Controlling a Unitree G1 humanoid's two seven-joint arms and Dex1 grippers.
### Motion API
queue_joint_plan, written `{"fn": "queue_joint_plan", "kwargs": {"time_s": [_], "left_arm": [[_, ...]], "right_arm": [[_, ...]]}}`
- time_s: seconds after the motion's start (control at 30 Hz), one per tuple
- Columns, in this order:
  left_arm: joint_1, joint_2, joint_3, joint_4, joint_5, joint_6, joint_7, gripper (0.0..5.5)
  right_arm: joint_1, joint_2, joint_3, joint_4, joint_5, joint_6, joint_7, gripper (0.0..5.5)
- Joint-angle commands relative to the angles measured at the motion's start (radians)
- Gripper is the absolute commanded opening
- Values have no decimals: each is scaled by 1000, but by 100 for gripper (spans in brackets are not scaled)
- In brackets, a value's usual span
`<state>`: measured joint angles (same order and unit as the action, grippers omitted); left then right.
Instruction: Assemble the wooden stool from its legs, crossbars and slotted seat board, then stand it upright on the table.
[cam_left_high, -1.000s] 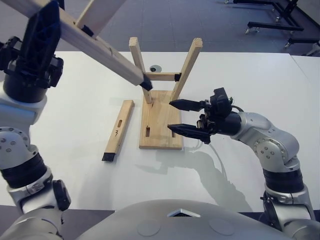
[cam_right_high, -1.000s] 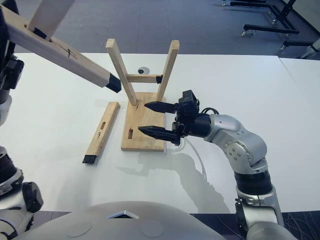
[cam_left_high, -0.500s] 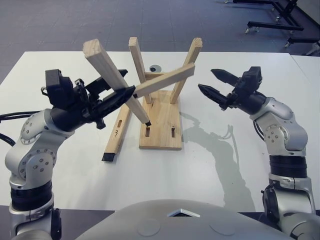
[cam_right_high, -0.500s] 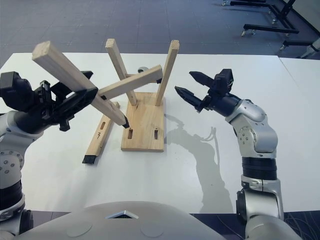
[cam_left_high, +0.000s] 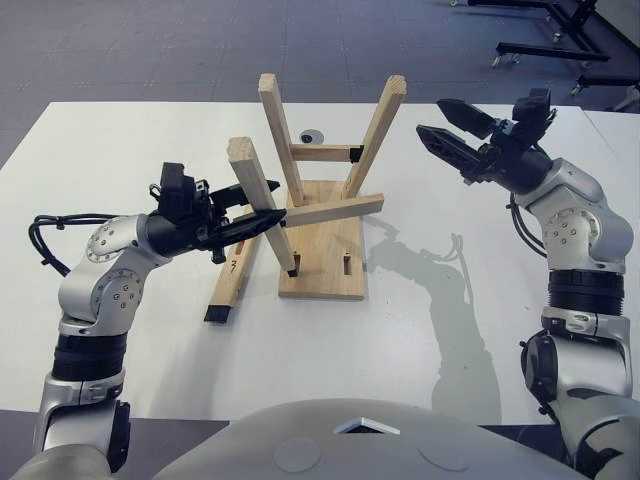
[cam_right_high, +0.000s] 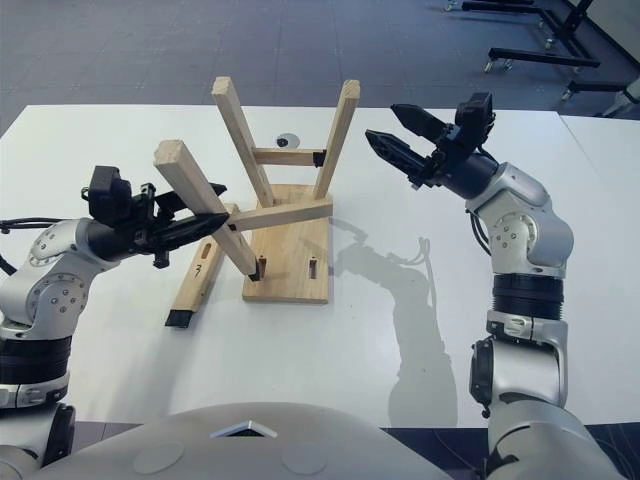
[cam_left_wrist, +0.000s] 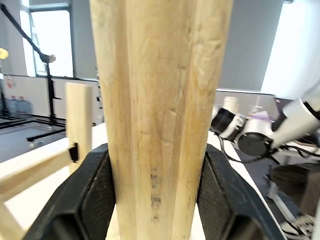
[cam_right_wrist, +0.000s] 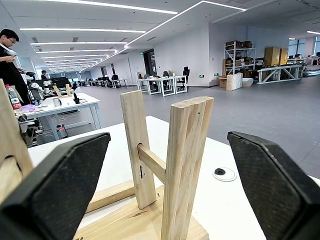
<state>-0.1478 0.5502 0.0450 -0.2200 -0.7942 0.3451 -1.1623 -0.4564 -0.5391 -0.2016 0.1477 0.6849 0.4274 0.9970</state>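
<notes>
held leg (cam_left_wrist: 160, 115): pale square wooden stool leg, cut off by the top and bottom edges of the left wrist view, both ends out of frame there
left pads (cam_left_wrist: 92, 200): black rubber pads of the left gripper (cam_left_high: 262, 202), either side of the held leg, cropped at the bottom edge
loose leg (cam_left_high: 228, 285): pale wooden stool leg with a black foot cap, lying flat, far half hidden behind the left gripper and the held leg
seat board (cam_left_high: 325, 280): flat pale wooden slotted board, near-left slot covered by the held leg's black tip (in the slot or just over it: cannot tell)
upright legs (cam_left_high: 283, 140): two pale wooden legs standing on the seat board, feet partly masked by the pale wooden crossbar (cam_left_high: 335, 208) joined to the held leg
right pads (cam_right_wrist: 60, 185): black wedge-shaped pads of the right gripper (cam_left_high: 430, 117), cut off by both sides and the bottom of the right wrist view
right arm (cam_left_wrist: 265, 137): white and grey, blurred in the left wrist view
</notes>
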Motion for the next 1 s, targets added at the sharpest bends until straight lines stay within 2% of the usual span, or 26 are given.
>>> {"fn": "queue_joint_plan", "kwargs": {"time_s": [0.03,0.33,0.63,0.83,1.0], "left_arm": [[-43,-6,-39,99,66,-25,-51,206],[-106,-36,-45,172,46,-19,-96,206],[-187,0,-98,336,149,-21,-177,206],[-250,1,-129,413,236,-106,-211,206],[-230,10,-222,434,341,-175,-251,206]], "right_arm": [[-8,-3,-1,-16,6,15,20,432],[-26,2,18,23,-11,19,49,432],[-57,5,43,40,-25,24,70,432],[-55,17,44,16,6,73,66,432],[-60,11,40,12,5,91,69,432]]}}
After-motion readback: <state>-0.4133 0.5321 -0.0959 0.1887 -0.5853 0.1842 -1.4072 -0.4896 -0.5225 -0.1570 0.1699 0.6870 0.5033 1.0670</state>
